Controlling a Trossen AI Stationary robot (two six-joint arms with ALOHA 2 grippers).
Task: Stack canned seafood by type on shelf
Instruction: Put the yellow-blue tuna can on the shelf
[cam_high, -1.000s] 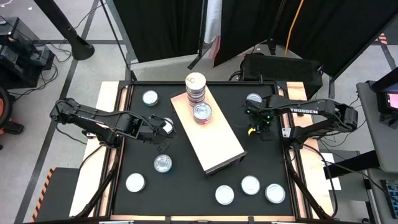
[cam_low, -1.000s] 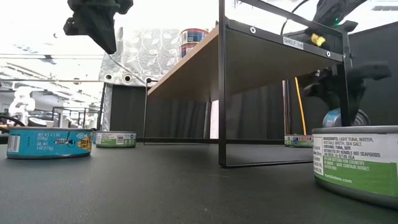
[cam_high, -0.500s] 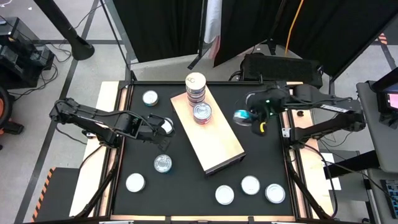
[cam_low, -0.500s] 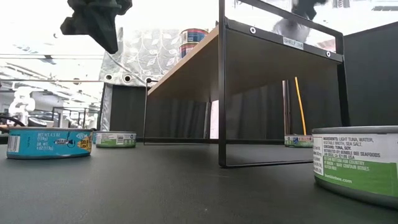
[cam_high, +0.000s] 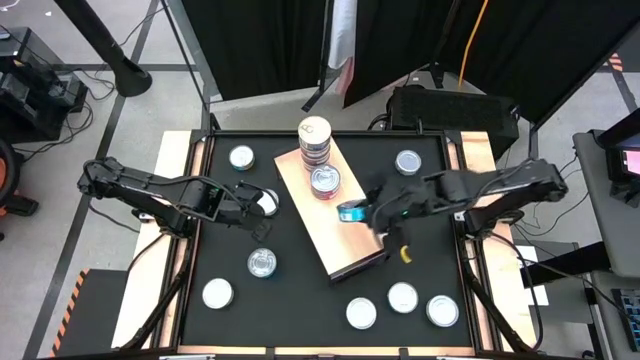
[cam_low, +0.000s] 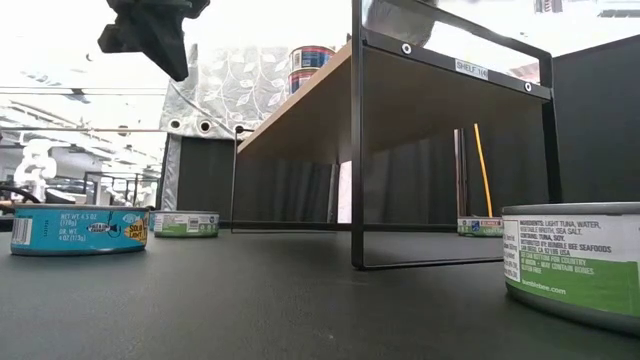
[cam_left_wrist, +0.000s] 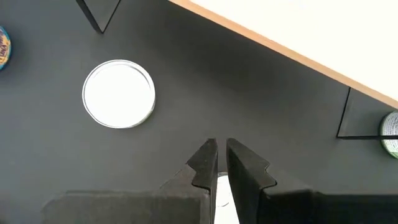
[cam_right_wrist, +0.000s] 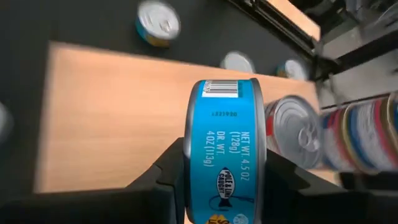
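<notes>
High view: right pincer grips blue tin over shelf mid; left pincer nearly closed.

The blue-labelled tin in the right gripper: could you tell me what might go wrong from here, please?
1. The right gripper holds the blue-labelled tin on edge above the shelf; set down like that, it could roll off.
2. Moving towards the tin stack, it might knock that over.

Blue tin, pale wood shelf, black tabletop
</notes>
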